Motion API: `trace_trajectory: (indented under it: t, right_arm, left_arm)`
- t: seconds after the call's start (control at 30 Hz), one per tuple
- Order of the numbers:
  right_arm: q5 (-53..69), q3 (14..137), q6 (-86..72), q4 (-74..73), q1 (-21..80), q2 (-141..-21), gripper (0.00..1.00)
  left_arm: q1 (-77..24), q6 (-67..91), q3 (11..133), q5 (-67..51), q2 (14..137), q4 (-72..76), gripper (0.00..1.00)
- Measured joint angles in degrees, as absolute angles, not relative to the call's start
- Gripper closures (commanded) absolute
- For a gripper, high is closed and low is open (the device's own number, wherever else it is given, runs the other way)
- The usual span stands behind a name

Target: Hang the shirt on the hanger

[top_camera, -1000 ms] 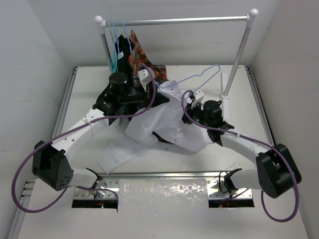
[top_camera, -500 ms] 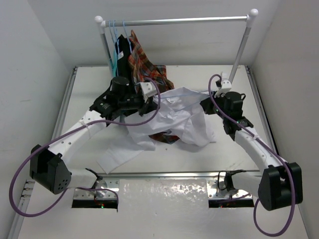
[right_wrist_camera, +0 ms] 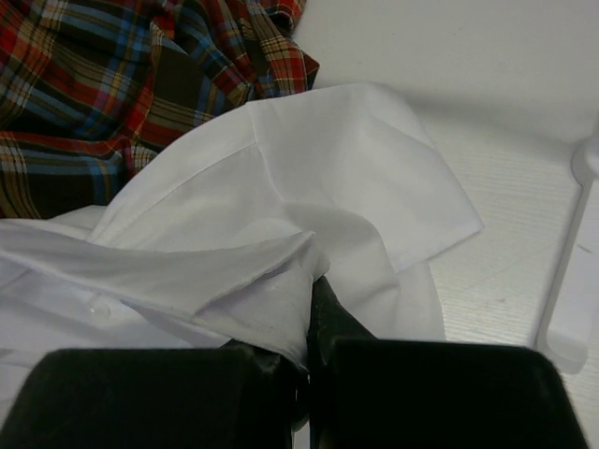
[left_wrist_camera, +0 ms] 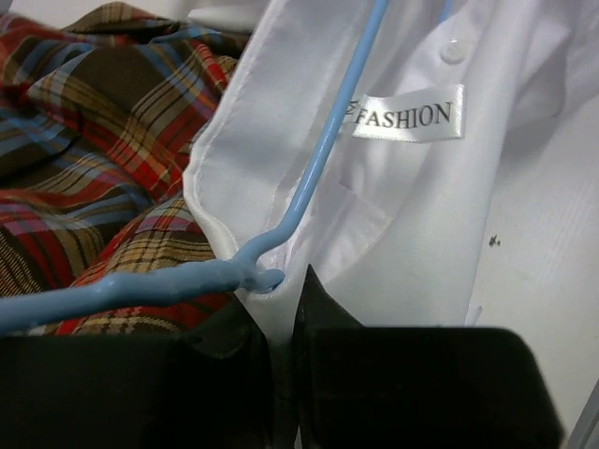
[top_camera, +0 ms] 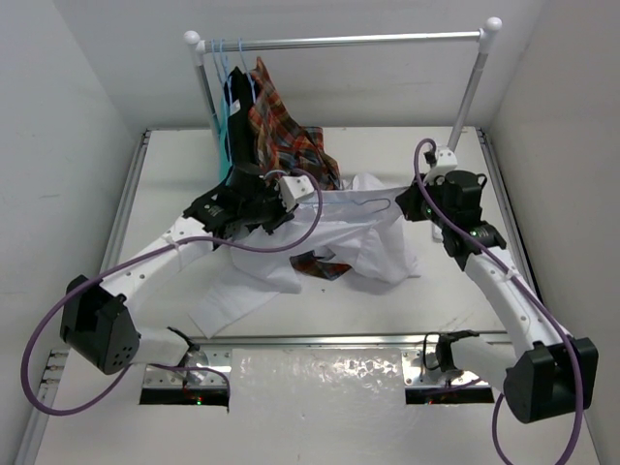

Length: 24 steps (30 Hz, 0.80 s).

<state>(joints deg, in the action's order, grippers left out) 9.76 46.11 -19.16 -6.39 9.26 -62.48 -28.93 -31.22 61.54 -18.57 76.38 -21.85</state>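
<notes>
The white shirt [top_camera: 349,228] hangs stretched between both grippers above the table, its tail and a sleeve lying toward the near edge. The light-blue hanger [left_wrist_camera: 323,154] runs up inside the collar by the FASHION label. Its twisted neck rests against my left fingertip. My left gripper [left_wrist_camera: 281,290] [top_camera: 291,208] is shut on a fold of the shirt beside that neck. My right gripper [right_wrist_camera: 309,290] [top_camera: 402,205] is shut on a folded edge of the shirt [right_wrist_camera: 309,178] at the right. From above, the hanger shows as a thin outline across the shirt.
A clothes rack's rod [top_camera: 358,41] spans the back, with its right post [top_camera: 467,102] just behind my right wrist. A red-orange plaid shirt [top_camera: 286,136] and dark and teal garments [top_camera: 229,111] hang at the rod's left end. The plaid drapes down under the white shirt.
My right gripper has shut on the shirt's edge and swung out to the right, pulling the cloth taut. The hanger, earlier bare in the air, now sits inside the shirt. My left gripper shifted left.
</notes>
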Motion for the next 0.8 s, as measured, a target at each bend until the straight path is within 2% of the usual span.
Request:
trace_trajectory:
  t: [0.17, 0.4, 0.63, 0.8]
  right_arm:
    - [7.4, 46.1, -14.7, -8.4, 11.6, -60.1, 1.0]
    - [8.0, 46.1, -5.6, -8.7, 21.0, -56.2, 1.0]
    - [13.7, 46.1, 1.2, -8.2, 27.2, -53.8, 1.0]
    - [16.5, 43.7, 2.7, -5.4, 34.3, -57.6, 1.0]
  left_arm:
    - [-29.4, -24.3, 65.6, -12.9, 78.3, -23.4, 1.0]
    - [-33.3, -18.7, 75.0, -1.7, 83.5, -29.3, 1.0]
    - [-34.1, -13.2, 81.9, -0.1, 88.1, -35.7, 1.0]
    - [-34.1, -11.0, 89.8, -3.3, 90.8, -37.0, 1.0]
